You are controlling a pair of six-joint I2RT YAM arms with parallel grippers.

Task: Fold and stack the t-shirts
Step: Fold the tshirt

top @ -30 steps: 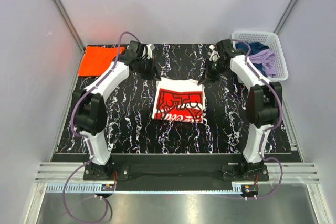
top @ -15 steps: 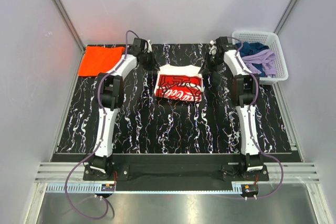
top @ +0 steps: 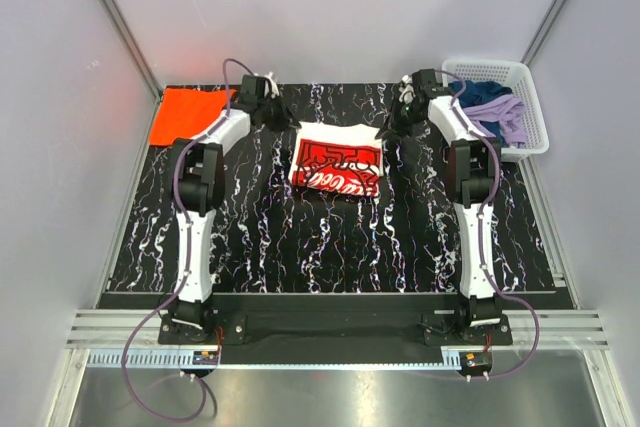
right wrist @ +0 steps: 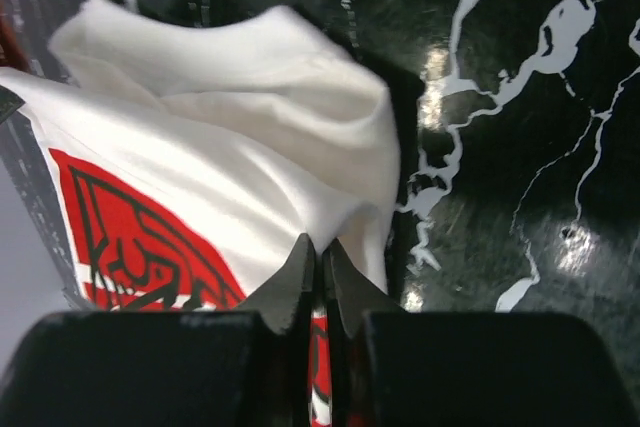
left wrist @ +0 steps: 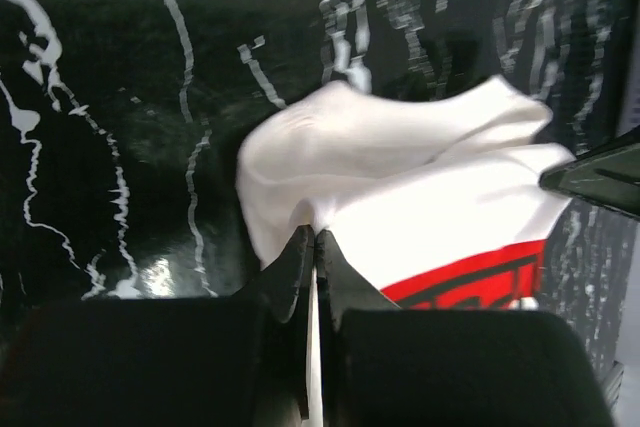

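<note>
1. Top external view: both arms reach straight out to the far half of the bench (top: pixel 330 247), with their elbows low.
   - The left end effector (top: pixel 284 117) sits at the far left corner of the white t-shirt (top: pixel 338 159).
   - The right end effector (top: pixel 392 125) sits at the shirt's far right corner.
   - The shirt lies folded into a compact rectangle midway between the two arms, red graphic upward, with a white band along its far edge.
   - The orange t-shirt (top: pixel 188 115) lies flat at the far left corner of the bench, well apart from the white one.
   - A white plastic lattice basket (top: pixel 535 112) stands at the far right corner. It holds purple cloth (top: pixel 500 112) and blue cloth (top: pixel 470 95).
   - The bench top is glossy black with white marble-like veins, and plain pale walls enclose it.

2. Left wrist view: the left end effector (left wrist: pixel 313 244) is clenched, its dark pointed fingertips pinching a fold of the white t-shirt (left wrist: pixel 400 177).
   - The cloth bunches into soft rounded folds above the tips, and a strip of red and black print shows at the lower right.
   - The bench (left wrist: pixel 120 97) gleams beneath it.

3. Right wrist view: the right end effector (right wrist: pixel 318 255) is likewise clamped on an edge of the white t-shirt (right wrist: pixel 230 147).
   - The fabric is puffed into loose folds, with the red graphic to the left.
   - The veined bench (right wrist: pixel 520 97) reflects light at the right.
</note>
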